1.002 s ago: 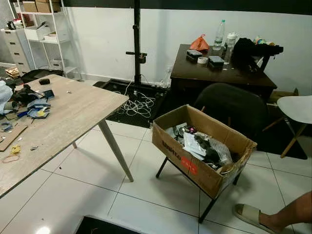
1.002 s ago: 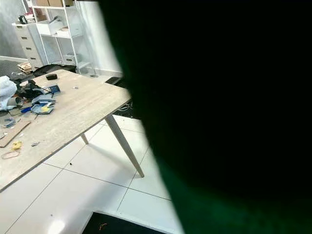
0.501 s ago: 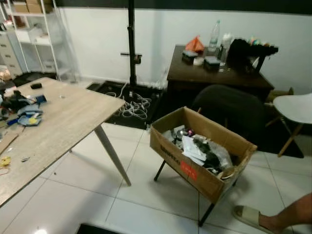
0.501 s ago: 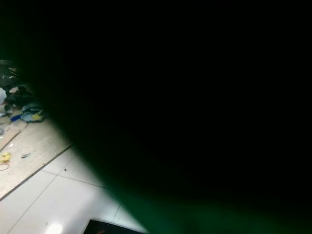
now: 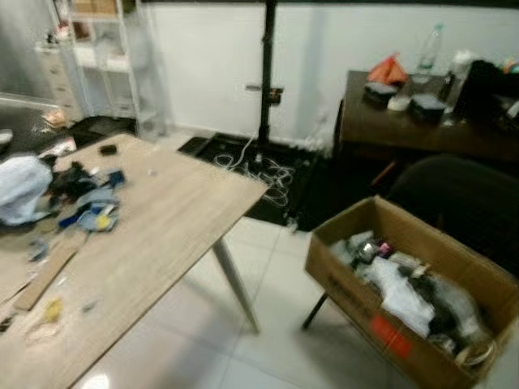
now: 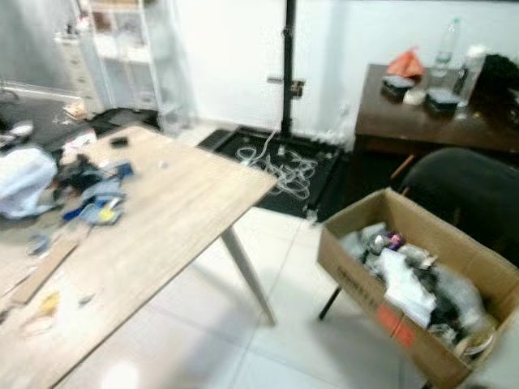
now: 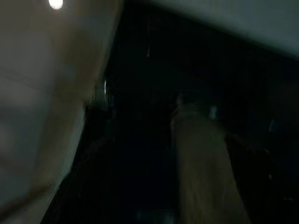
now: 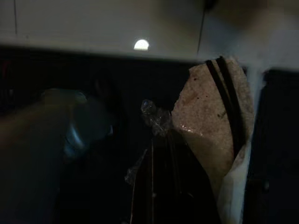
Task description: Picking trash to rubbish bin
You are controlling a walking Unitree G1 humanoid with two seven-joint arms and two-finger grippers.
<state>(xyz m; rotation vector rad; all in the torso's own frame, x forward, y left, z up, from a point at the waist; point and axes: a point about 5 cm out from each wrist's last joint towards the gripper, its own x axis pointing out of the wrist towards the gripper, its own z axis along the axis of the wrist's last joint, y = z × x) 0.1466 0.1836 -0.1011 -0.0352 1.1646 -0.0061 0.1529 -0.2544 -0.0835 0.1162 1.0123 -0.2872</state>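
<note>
Swung leftward, the camera now shows table (image 6: 162, 219) litter still awaiting the half-full cardboard box (image 6: 422, 279) (grippers' grip: cannot tell).

Both eye views are evenly bright but smeared with motion blur; the clutter on the tabletop (image 6: 162, 219) and the trash in the cardboard box (image 5: 405, 284) lose their edges; a glare patch lies on the floor tiles (image 6: 122, 374) below the tabletop; both wrist views are very dark and blurred, each with one small bright light spot (image 8: 141, 45).
</note>
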